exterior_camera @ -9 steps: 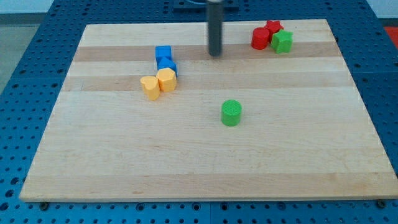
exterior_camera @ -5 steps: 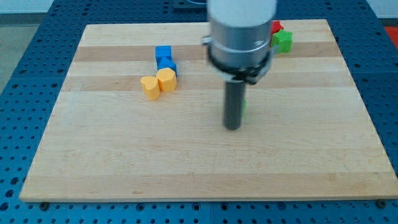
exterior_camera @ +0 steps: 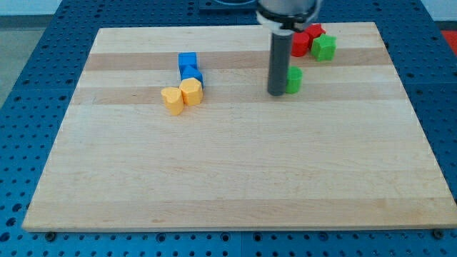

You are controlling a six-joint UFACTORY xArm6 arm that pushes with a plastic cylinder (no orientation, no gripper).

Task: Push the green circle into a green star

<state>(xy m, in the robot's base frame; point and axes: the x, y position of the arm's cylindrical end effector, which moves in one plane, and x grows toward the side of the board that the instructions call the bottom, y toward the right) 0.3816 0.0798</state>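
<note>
Camera view: my tip (exterior_camera: 277,93) touches the upright green circle's (exterior_camera: 293,79) left side, below the green star (exterior_camera: 323,48); no gripper shows.

A pale wooden board (exterior_camera: 214,178) lies on a blue perforated table (exterior_camera: 21,143).

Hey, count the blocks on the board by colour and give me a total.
Blue: 2, and
Yellow: 2, and
Red: 2, and
Green: 2, the circle beside my tip, and the star
Total: 8
</note>
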